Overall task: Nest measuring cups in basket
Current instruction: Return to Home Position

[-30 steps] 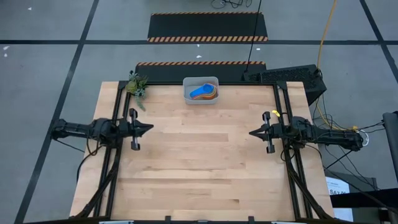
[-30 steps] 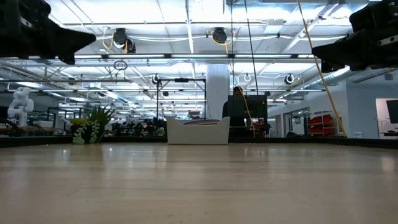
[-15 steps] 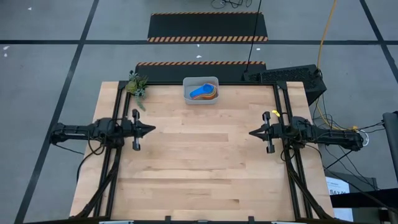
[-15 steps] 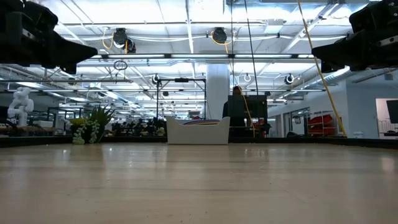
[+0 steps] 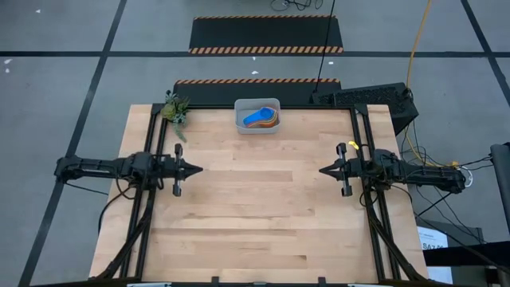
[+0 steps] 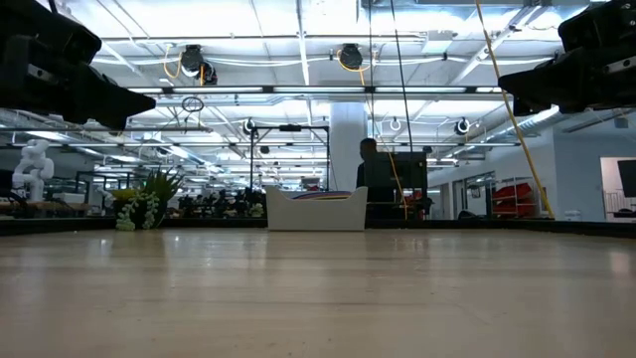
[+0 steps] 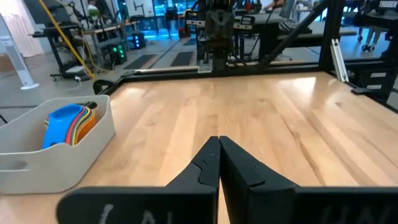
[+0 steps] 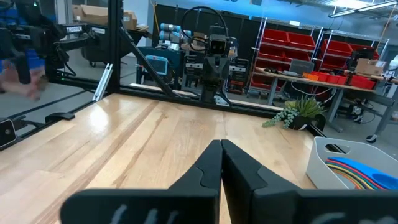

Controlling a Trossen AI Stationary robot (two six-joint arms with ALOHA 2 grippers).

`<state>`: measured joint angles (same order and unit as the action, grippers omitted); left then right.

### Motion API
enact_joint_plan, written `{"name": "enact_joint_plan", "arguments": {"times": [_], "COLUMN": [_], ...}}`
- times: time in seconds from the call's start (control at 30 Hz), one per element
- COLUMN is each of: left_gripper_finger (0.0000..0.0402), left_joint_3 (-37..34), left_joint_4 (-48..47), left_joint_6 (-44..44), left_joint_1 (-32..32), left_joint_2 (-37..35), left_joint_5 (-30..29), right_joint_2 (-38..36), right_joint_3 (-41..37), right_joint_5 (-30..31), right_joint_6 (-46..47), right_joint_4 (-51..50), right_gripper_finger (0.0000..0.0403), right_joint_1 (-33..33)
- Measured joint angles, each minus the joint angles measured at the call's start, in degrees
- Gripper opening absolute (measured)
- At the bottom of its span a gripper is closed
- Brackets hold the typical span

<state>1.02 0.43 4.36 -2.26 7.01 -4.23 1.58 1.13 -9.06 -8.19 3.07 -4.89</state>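
Measuring cups point(image 5: 261, 118) sit nested in basket point(image 5: 239, 119) at top centre, my left gripper point(image 5: 198, 169) and right gripper point(image 5: 322, 171) pinched closed, empty, at mid-frame sides; homing step, next just park.

This is a robotics lab set up in a big industrial hall. A black-framed wooden workbench point(image 5: 255, 207) carries two dark robot arms point(image 5: 103, 168), and on the grey floor point(image 5: 56, 96) at twelve o'clock from it lie hazard-striped mats point(image 5: 266, 35) between black tape lines point(image 5: 80, 53). Looking level across the bench I see a white pillar point(image 6: 348, 139), ceiling strip lights point(image 6: 268, 62), hanging cable reels point(image 6: 195, 62) and a white humanoid robot point(image 6: 30, 167) at ten o'clock. Racks of red storage bins point(image 8: 280, 46) stand farther back.
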Motion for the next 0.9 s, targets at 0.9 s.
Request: {"name": "enact_joint_plan", "arguments": {"times": [0.9], "left_gripper_finger": [0.0037], "left_joint_3": [-0.13], "left_joint_4": [1.29], "left_joint_6": [-0.15], "left_joint_1": [0.00], "left_joint_2": [0.21], "left_joint_5": [-0.28], "right_joint_2": [0.00], "right_joint_3": [0.00], "right_joint_5": [0.00], "right_joint_6": [0.00], "right_joint_4": [0.07], "right_gripper_finger": [0.0000], "right_joint_1": [0.00]}}
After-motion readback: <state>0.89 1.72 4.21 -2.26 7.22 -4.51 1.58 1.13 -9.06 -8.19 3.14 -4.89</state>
